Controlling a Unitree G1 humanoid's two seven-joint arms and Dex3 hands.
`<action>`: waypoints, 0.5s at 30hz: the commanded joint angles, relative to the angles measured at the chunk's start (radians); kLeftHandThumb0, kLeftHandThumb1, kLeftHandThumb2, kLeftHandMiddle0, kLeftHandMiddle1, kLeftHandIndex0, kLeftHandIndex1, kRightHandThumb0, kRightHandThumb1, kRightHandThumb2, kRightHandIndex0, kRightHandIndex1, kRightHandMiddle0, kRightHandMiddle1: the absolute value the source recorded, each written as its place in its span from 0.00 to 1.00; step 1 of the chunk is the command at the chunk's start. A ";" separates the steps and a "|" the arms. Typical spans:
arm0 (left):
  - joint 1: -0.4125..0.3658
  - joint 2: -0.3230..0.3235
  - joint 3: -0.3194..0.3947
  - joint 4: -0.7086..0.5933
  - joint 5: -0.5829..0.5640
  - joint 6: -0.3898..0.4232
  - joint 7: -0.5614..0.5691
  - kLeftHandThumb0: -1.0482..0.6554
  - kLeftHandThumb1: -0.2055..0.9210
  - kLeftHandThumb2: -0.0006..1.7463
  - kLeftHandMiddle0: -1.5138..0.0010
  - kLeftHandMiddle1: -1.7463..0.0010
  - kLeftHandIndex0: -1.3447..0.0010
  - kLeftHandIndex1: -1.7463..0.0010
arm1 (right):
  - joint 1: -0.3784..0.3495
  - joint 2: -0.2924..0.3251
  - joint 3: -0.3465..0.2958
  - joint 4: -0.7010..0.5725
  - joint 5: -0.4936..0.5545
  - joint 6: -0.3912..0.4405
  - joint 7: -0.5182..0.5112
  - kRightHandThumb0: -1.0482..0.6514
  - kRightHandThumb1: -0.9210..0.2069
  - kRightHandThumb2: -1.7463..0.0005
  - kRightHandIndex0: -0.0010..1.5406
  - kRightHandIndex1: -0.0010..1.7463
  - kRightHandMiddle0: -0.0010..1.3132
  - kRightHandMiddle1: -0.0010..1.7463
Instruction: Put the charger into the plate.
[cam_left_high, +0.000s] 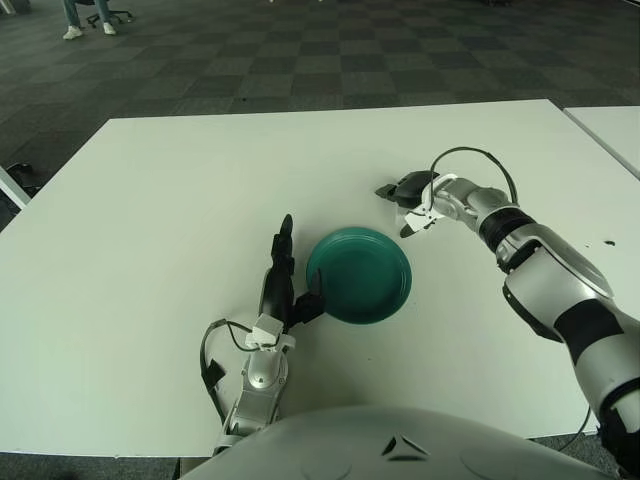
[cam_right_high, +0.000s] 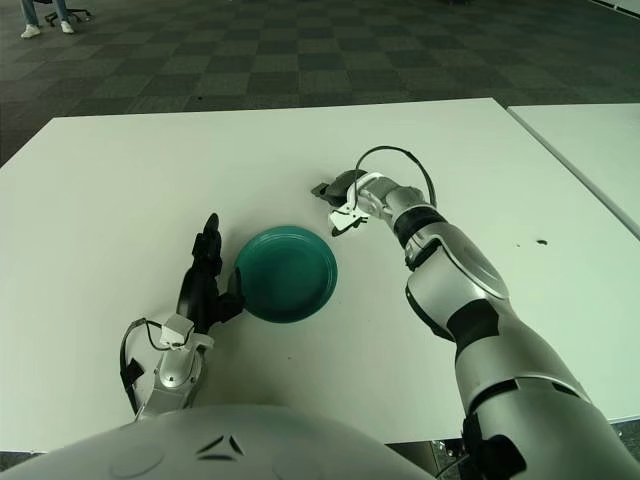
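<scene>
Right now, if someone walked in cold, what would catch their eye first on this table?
Probably the green plate, the one strong colour on the white table, near its middle. Next, the right hand just beyond the plate's far right rim, fingers curled around what appears to be the white charger. The left hand is beside the plate's left edge, fingers extended.

glossy plate (cam_left_high: 358, 275) (matt table (cam_left_high: 150, 220))

Office: carpet tiles (cam_left_high: 300, 60), swivel chair (cam_left_high: 105, 15).
</scene>
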 joint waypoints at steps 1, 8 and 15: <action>0.012 -0.013 -0.001 -0.032 -0.029 0.026 -0.019 0.02 1.00 0.51 1.00 1.00 1.00 0.95 | 0.067 0.007 0.000 0.031 0.005 0.044 -0.057 0.07 0.00 0.83 0.20 0.02 0.00 0.19; 0.032 -0.026 0.011 -0.057 -0.109 0.043 -0.039 0.04 1.00 0.51 1.00 1.00 1.00 0.96 | 0.148 0.040 0.006 0.069 0.011 0.112 -0.219 0.11 0.00 0.87 0.30 0.06 0.00 0.42; 0.018 -0.027 0.025 -0.015 -0.167 0.008 -0.070 0.05 1.00 0.50 1.00 1.00 1.00 0.95 | 0.198 0.060 0.012 0.111 0.016 0.161 -0.395 0.19 0.00 0.88 0.27 0.79 0.04 0.86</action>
